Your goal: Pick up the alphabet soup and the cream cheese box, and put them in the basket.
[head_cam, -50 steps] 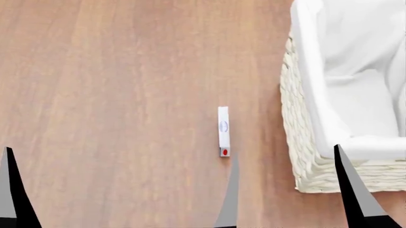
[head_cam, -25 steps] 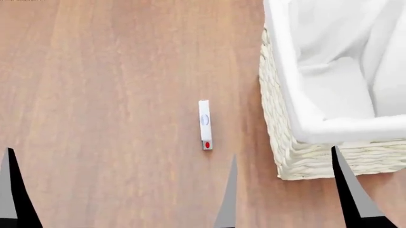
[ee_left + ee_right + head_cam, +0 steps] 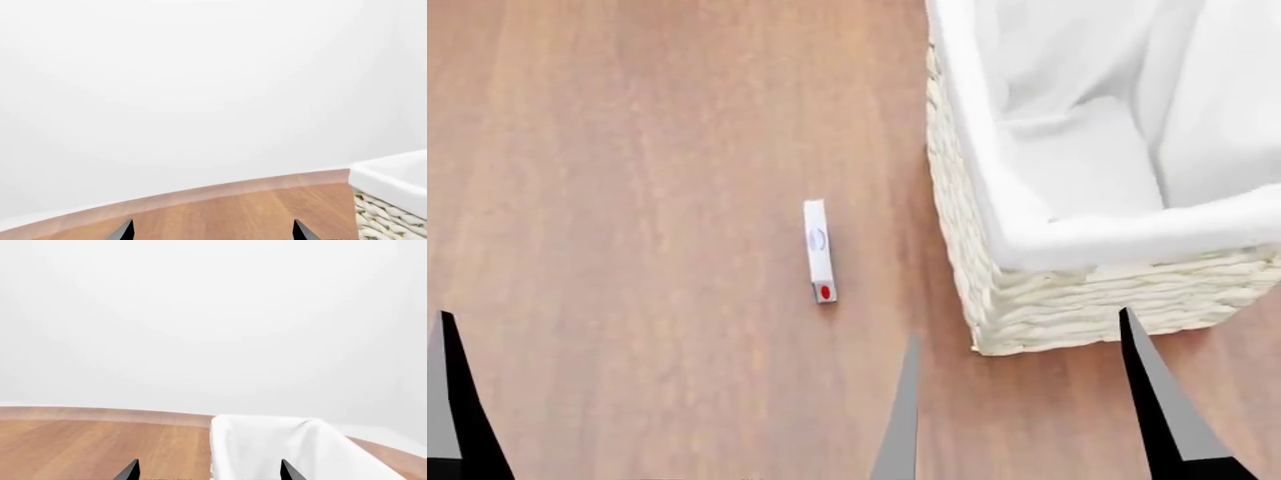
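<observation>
Only the basket (image 3: 1068,290) is cropped beside the cream cheese box (image 3: 818,250).

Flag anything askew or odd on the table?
Nothing spilled or damaged. The cream cheese box stands on its thin edge beside the basket, apart from it. The basket sits slightly skewed in the head view, nothing visible inside it. No soup can is in view.

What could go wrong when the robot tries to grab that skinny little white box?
The cream cheese box stands on its thin edge on the table, apart from both grippers, so a clumsy touch might tip it or push it away. The basket has tall walls close beside it, so an arm swinging over might bump the wicker. The soup can is not in any view, so the robot may have to look around to find it.
</observation>
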Controlling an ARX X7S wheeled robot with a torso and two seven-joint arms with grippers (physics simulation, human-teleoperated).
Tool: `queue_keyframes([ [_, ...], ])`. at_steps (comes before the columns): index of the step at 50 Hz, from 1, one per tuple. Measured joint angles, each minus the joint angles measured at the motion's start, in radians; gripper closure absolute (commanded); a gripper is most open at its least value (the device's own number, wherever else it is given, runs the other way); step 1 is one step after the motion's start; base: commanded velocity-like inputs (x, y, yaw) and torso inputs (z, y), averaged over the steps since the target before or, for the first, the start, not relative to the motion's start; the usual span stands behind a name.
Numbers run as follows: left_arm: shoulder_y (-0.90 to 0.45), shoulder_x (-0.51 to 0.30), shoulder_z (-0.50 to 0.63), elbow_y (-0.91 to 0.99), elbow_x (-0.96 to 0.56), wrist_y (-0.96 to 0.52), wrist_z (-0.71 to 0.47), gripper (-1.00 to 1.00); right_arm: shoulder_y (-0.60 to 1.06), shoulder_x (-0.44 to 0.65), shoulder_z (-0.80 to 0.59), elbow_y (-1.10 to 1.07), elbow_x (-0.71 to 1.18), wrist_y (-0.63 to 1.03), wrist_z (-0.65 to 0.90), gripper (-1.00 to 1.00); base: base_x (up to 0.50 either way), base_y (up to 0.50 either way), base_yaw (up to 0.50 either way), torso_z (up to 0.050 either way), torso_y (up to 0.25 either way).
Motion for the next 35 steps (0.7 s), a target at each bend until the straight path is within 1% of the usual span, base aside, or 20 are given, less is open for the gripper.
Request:
queue_keyframes([
  [35, 0.012, -0.018, 0.002, 0.005, -0.006, 0.003, -0.020, -1.00, -0.008, 0.019, -0.017, -0.016, 0.005, -0.002, 0.031, -1.00, 0.00, 0.00, -0.21, 0.000, 0.000],
])
